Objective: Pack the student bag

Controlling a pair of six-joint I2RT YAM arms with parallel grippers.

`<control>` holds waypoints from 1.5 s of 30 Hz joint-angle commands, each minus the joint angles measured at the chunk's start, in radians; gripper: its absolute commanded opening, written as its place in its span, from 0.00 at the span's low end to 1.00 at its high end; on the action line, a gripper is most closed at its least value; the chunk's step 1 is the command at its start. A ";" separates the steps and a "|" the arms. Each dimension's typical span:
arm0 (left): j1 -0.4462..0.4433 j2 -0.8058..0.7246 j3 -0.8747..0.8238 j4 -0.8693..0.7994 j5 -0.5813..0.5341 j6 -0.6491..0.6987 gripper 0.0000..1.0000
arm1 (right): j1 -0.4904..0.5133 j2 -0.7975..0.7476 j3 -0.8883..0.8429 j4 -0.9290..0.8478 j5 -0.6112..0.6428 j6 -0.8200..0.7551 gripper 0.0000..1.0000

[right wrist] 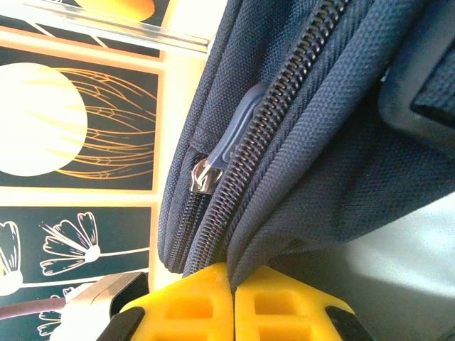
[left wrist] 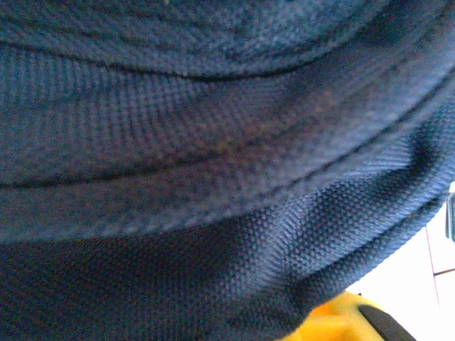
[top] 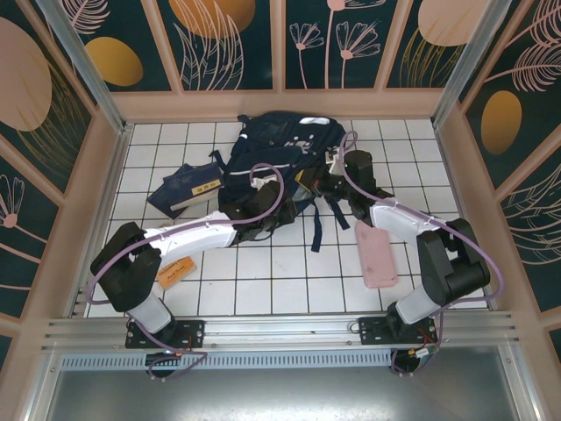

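Observation:
The student bag (top: pixel 282 145), navy with thin white stripes, lies at the back middle of the white tiled table (top: pixel 263 289). My right gripper (right wrist: pixel 233 273) is at the bag's right side (top: pixel 333 175). Its yellow fingers (right wrist: pixel 284 305) are shut on a fold of the bag's fabric (right wrist: pixel 320 142) beside a zipper. A grey-blue zipper pull (right wrist: pixel 234 131) with a metal slider hangs just above them. My left gripper (top: pixel 263 200) presses into the bag's near left side. Navy fabric (left wrist: pixel 213 177) covers the left wrist view apart from a corner of one yellow finger (left wrist: pixel 341 321), so its jaws are hidden.
A small navy book (top: pixel 188 189) lies left of the bag. A flat pink case (top: pixel 379 254) rests near the right arm. An orange tag (top: pixel 175 272) sits by the left arm. Black straps (top: pixel 317 224) trail from the bag toward me. Panelled walls close in the table.

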 commanded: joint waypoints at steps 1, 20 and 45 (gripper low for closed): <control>0.000 -0.003 -0.054 0.104 -0.030 -0.007 0.26 | 0.017 -0.044 0.050 0.123 -0.042 0.021 0.07; 0.002 -0.142 -0.136 0.056 -0.050 0.147 0.00 | -0.126 -0.042 0.062 -0.182 0.262 -0.205 0.04; 0.040 -0.057 -0.008 0.037 0.069 0.347 0.00 | -0.198 -0.119 -0.057 -0.365 0.051 0.086 0.65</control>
